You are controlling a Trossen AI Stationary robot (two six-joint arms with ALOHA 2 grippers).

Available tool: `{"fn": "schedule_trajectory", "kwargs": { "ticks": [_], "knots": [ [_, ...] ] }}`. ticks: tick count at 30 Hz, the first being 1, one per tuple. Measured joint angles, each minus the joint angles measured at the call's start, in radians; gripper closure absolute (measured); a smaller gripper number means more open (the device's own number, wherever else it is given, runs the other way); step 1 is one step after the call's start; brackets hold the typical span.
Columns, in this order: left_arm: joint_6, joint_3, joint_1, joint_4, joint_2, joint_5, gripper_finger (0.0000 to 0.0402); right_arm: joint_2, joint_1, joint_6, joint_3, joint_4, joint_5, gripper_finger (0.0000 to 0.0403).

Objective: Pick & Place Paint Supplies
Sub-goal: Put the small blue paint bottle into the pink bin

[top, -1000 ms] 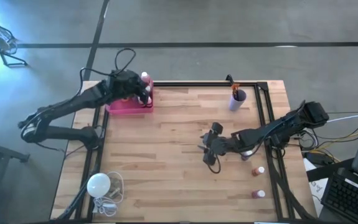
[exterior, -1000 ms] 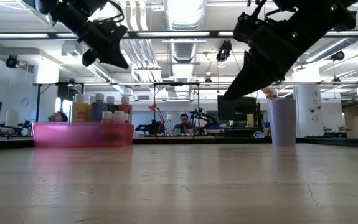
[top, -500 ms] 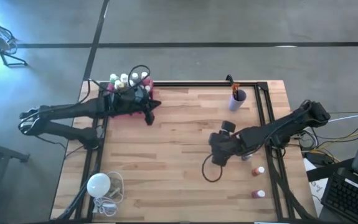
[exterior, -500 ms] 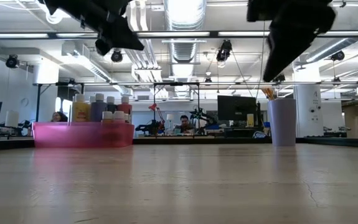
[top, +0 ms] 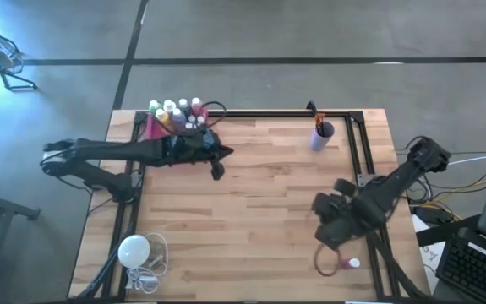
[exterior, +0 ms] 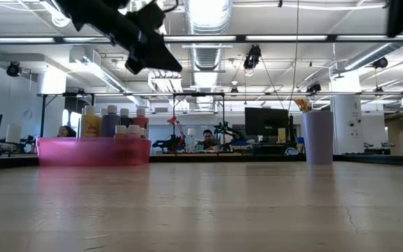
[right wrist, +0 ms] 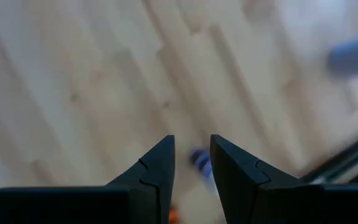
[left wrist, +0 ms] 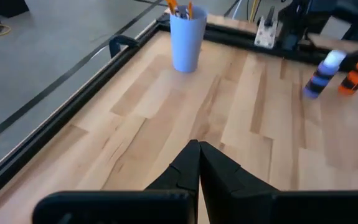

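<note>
From the high view I start at the left edge of the desk (top: 251, 211), where the white bulb (top: 133, 250) with its cord sits at the near-left corner. At the far-left corner the pink bin (top: 152, 128) stands with a cluster of white-capped paint bottles (top: 175, 112) in it; in the low view I see that bin (exterior: 93, 150) holding yellow, purple and red bottles (exterior: 111, 121) upright.

My left arm reaches across just in front of the bin, and the left end effector (top: 218, 164) hangs above bare wood, to the right of the bin. In its wrist view the two fingers (left wrist: 198, 163) are pressed together with nothing between them.

Moving right, the blue cup (top: 321, 134) stands near the far edge with orange-tipped brushes (top: 318, 121) sticking out of it; the left wrist view shows the same cup (left wrist: 187, 41) upright, and beyond it two small bottles (left wrist: 337, 70) on the desk by the right rail.

My right arm comes in from the right side, and the right end effector (top: 325, 229) sits over the near-right part of the desk. Its wrist view shows the fingers (right wrist: 155, 168) standing slightly apart with a gap between them, holding nothing, above a blurred small bottle (right wrist: 200, 160). One reddish white-capped bottle (top: 347, 264) lies on the desk just nearer than that end effector.
</note>
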Motion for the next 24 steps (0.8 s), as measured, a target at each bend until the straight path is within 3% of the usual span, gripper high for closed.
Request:
{"fn": "schedule_trajectory", "kwargs": {
  "ticks": [6, 13, 24],
  "knots": [
    [0.058, 0.0, -0.002, 0.069, 0.122, 0.009, 0.039, -0.032, 0.161, 0.304, -0.02, -0.029, -0.051, 0.0302],
    [0.109, 0.012, -0.002, 0.142, 0.198, 0.008, 0.039, -0.052, 0.307, 0.602, -0.087, -0.051, -0.024, 0.0247],
    [0.136, 0.04, -0.002, 0.141, 0.194, 0.008, 0.039, -0.11, 0.386, 0.838, -0.273, -0.038, -0.084, 0.0155]
  ]
}}
